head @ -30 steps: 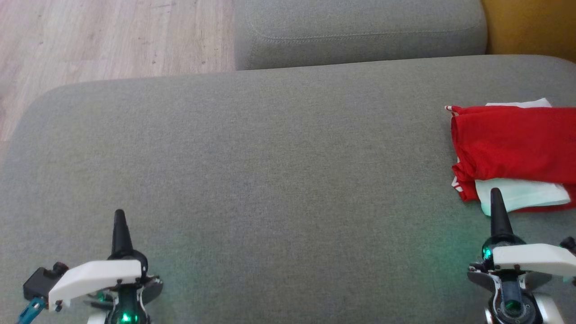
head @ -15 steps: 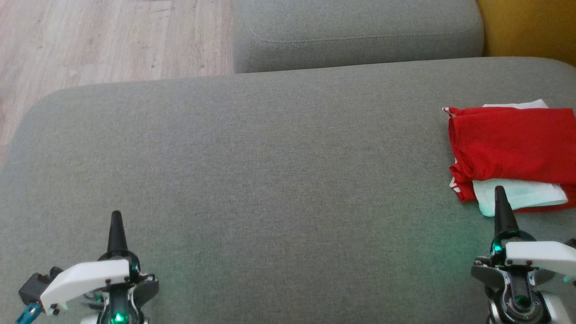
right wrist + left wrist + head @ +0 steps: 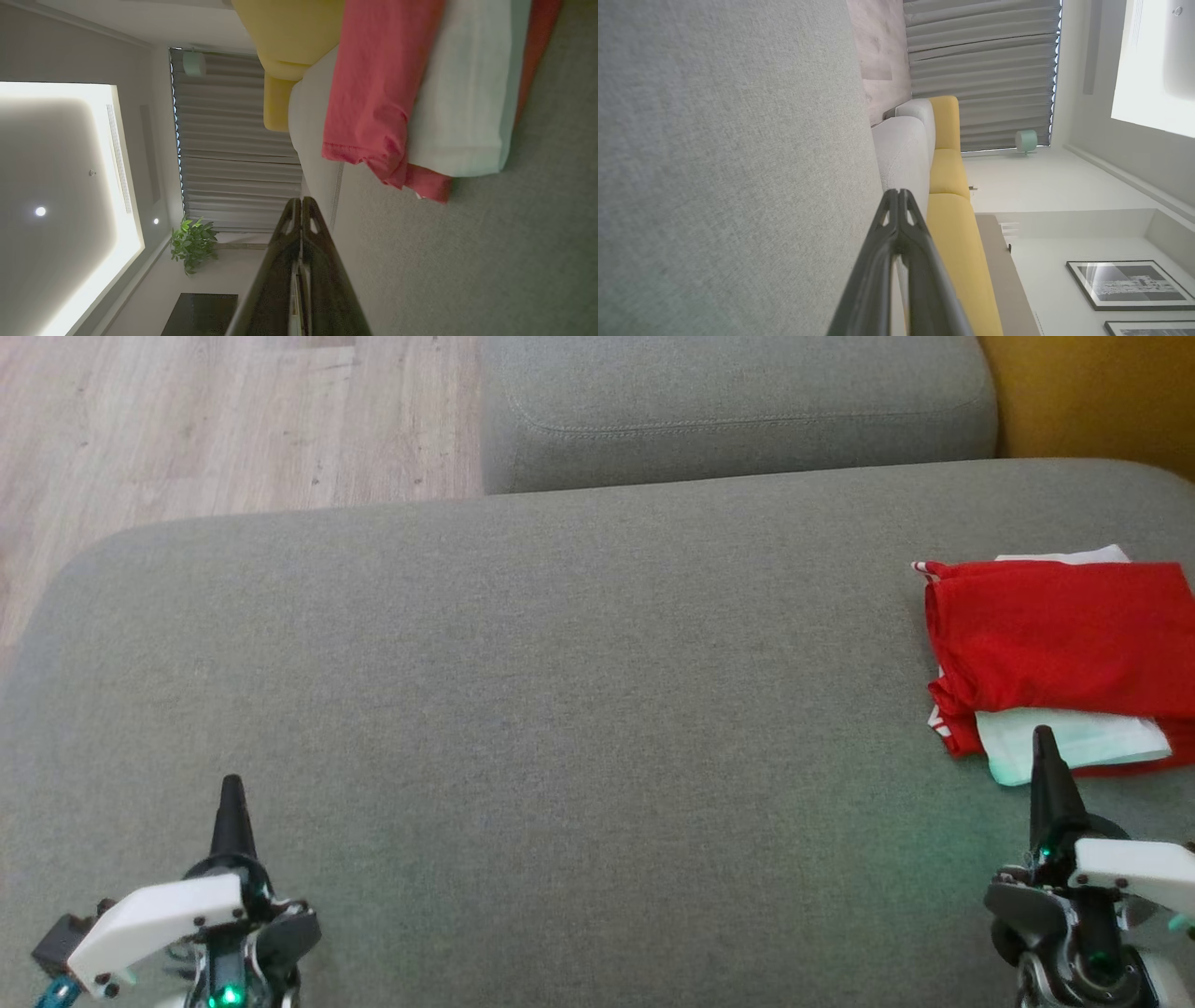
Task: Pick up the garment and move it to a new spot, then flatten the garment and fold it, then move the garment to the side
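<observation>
The folded red garment [image 3: 1055, 635] lay at the right edge of the grey cushion [image 3: 579, 663]. Just beside it the right gripper [image 3: 1043, 739] was closed, holding nothing; the left gripper [image 3: 230, 786], well apart, was likewise closed and empty.

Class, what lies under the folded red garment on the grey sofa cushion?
A folded pale white cloth pokes out beyond the near and far edges of the red garment; its middle is covered.
</observation>
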